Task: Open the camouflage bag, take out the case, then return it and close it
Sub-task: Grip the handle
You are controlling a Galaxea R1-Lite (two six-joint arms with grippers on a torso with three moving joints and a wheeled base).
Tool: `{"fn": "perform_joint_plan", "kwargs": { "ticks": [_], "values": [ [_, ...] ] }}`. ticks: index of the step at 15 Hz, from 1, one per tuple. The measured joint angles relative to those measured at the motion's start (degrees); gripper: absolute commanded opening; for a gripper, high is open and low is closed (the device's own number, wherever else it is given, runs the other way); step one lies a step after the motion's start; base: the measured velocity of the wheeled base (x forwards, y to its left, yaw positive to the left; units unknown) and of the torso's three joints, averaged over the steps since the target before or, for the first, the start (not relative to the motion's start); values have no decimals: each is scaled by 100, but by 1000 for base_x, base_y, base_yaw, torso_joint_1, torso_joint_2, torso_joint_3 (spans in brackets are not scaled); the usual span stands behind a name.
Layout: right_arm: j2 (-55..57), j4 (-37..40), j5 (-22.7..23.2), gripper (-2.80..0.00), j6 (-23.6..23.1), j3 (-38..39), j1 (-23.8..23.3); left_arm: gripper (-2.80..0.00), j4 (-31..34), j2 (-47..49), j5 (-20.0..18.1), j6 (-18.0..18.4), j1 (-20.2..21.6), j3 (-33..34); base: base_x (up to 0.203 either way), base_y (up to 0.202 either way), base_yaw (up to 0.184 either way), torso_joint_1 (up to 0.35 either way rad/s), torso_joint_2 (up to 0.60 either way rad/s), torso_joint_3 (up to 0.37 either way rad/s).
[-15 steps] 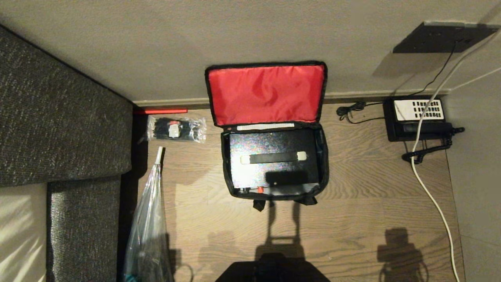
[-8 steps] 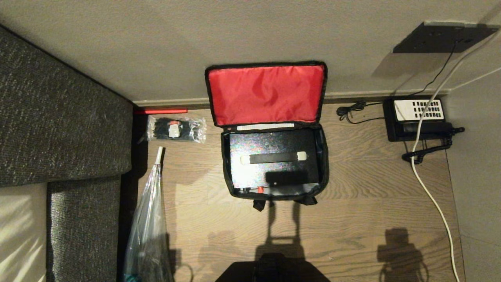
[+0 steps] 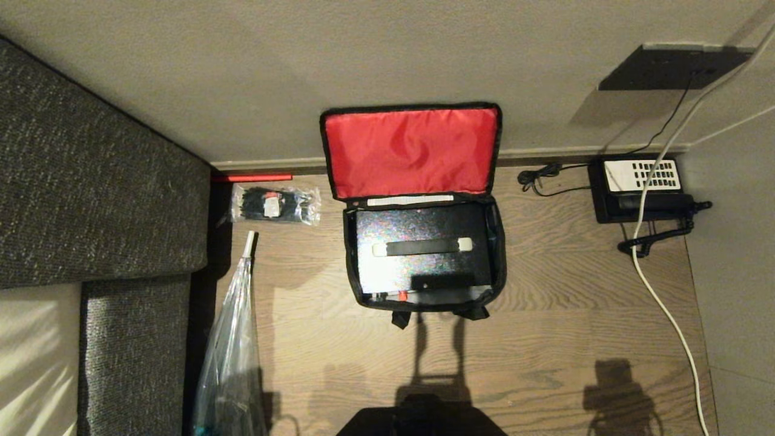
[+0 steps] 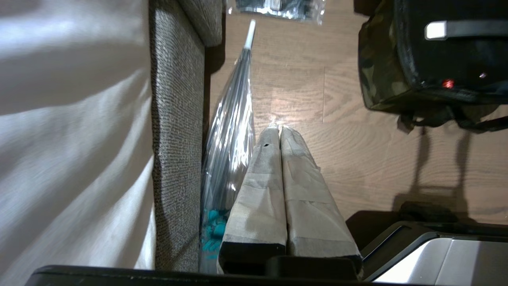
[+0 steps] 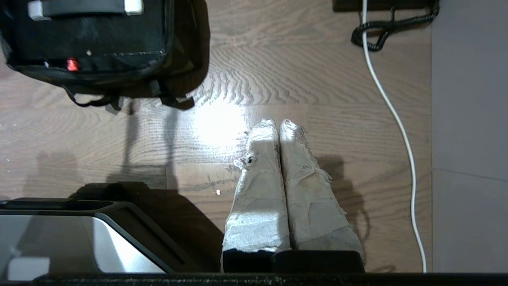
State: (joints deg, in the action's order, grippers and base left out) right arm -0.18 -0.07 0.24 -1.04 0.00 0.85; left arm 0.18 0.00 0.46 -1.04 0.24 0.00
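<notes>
Lying on wood floor (image 3: 545,339) beside sofa (image 3: 91,181), bag (image 3: 412,151) open

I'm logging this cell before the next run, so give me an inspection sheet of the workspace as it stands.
Surface: wood floor, bare in front of the bag.
Job's things: camouflage bag against the wall, red-lined lid flipped up; black case inside it.
Clutter: packet of black ties; clear folded umbrella beside the sofa.
Grippers: left gripper shut, empty, above the floor near the umbrella; right gripper shut, empty, above bare floor.
Cables: white cable across the floor; coiled black telephone cord.
Surroundings: grey sofa, desk telephone, wall.
</notes>
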Motion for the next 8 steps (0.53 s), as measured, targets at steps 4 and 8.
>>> {"fn": "perform_joint_plan", "kwargs": {
  "ticks": [4,8],
  "values": [
    [0,0,-2,-280,1,0,0,-280,0,0,3,0,0,0,0,0,0,2,3,197],
    [2,0,0,-280,1,0,0,-280,0,0,2,-1,0,0,0,0,0,2,4,206]
  ]
}}
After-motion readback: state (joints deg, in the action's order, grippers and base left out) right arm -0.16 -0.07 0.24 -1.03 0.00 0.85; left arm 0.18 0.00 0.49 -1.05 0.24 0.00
